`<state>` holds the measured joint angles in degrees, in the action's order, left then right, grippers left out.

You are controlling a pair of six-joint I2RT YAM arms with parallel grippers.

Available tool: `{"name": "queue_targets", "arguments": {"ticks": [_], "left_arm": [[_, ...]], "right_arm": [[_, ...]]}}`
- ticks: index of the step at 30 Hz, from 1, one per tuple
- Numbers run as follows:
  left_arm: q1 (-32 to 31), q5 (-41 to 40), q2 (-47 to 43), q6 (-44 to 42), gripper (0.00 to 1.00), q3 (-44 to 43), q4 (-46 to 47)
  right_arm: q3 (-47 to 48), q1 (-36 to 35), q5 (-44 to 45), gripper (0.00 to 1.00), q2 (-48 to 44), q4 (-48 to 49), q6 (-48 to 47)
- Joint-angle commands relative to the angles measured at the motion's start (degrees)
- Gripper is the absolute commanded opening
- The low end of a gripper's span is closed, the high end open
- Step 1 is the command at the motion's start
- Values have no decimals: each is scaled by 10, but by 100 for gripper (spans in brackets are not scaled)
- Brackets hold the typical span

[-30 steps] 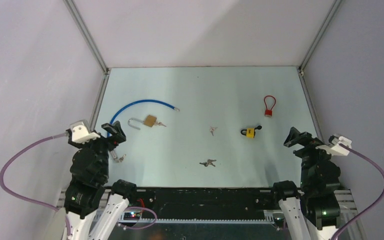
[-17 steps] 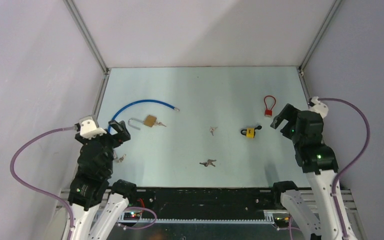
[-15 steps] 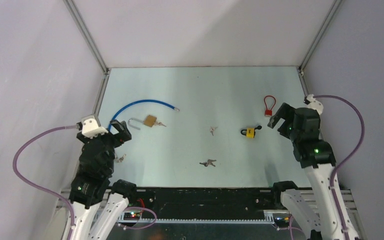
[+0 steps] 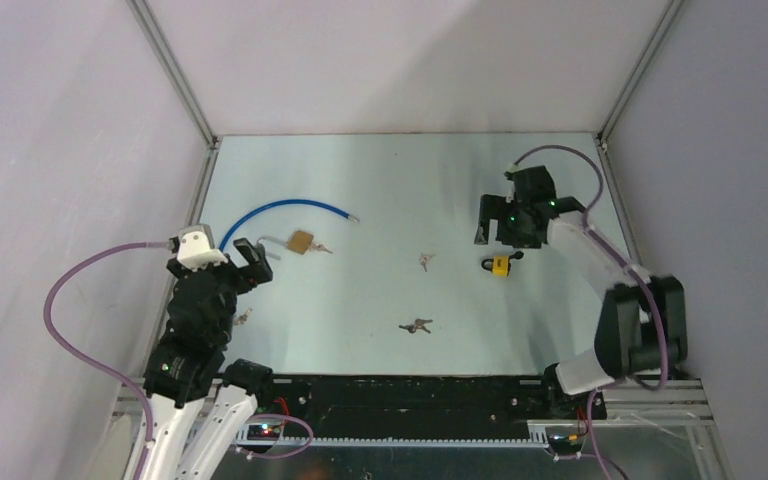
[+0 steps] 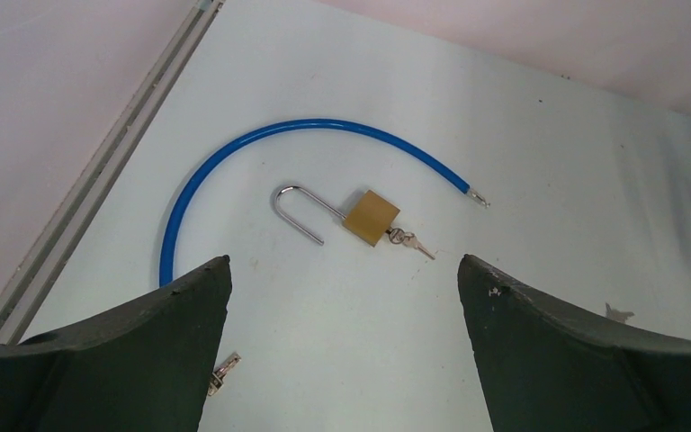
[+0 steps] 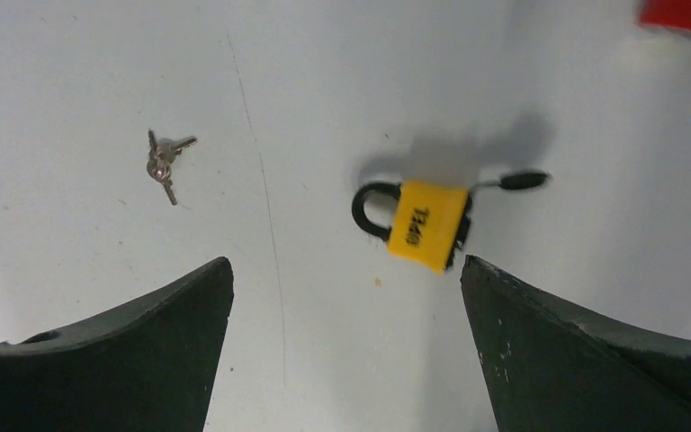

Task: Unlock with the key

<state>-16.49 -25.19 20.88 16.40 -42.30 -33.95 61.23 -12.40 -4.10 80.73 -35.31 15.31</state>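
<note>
While our right gripper [image 6: 344,263] hangs wide and empty above the small yellow black-shackled padlock [image 6: 425,225], we are approaching; next we pinch the black-headed key [image 6: 522,180] at its base. Our left gripper [image 5: 344,261] gapes likewise.

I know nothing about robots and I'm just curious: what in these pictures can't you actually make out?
Red item: right wrist view, cut off by the top edge.
Yellow padlock: right wrist view, lettering blurred.
Small keys: left wrist view, partly behind a finger.
</note>
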Motion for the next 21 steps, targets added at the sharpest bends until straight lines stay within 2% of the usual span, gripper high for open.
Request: {"name": "queue_targets", "arguments": {"ticks": [1, 6, 10, 16, 21], "left_arm": [[-1, 22, -6, -11, 98, 4, 15], [-1, 27, -12, -12, 98, 4, 17], [-1, 32, -18, -13, 98, 5, 18], [-1, 40, -27, -14, 98, 6, 21], [-1, 42, -30, -13, 98, 6, 22]], "right_arm": [[63, 2, -51, 100, 95, 42, -81], [106, 23, -96, 99, 193, 41, -109], [115, 35, -123, 99, 225, 22, -98], [109, 21, -93, 98, 240, -30, -81], [72, -6, -65, 98, 199, -35, -66]]}}
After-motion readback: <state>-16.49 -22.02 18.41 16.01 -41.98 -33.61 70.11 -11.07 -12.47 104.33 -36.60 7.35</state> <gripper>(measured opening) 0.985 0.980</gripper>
